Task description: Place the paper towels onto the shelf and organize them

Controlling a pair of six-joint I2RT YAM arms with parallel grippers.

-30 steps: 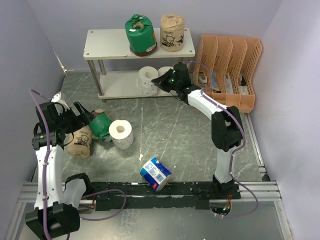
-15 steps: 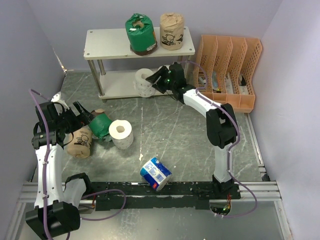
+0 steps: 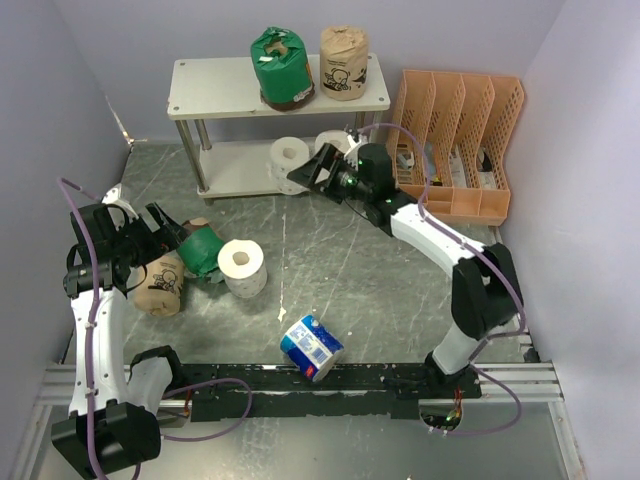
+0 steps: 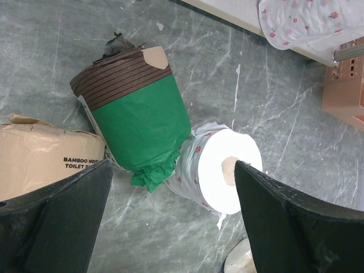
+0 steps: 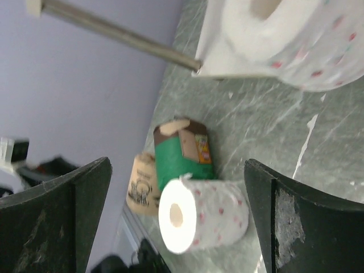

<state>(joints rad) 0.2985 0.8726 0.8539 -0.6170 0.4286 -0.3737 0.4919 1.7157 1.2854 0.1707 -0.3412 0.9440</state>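
The right hand, spread and empty, hangs beside a white roll on the shelf's lower board. A second white roll is half hidden behind the arm. A green roll and a tan roll stand on top. By my count that is about half done. The left hand, also spread, hovers over the surface, where a loose tan roll, loose green roll, loose white roll and blue-and-white roll wait.

1. Tan-wrapped roll: cut by the left edge of my left wrist view, label readable only in part.
2. Front white roll: cut by that view's top edge; cut and blurred in my right wrist view.
3. Rear white roll: partly behind my right gripper.
4. Pale object: bottom edge, unidentifiable.
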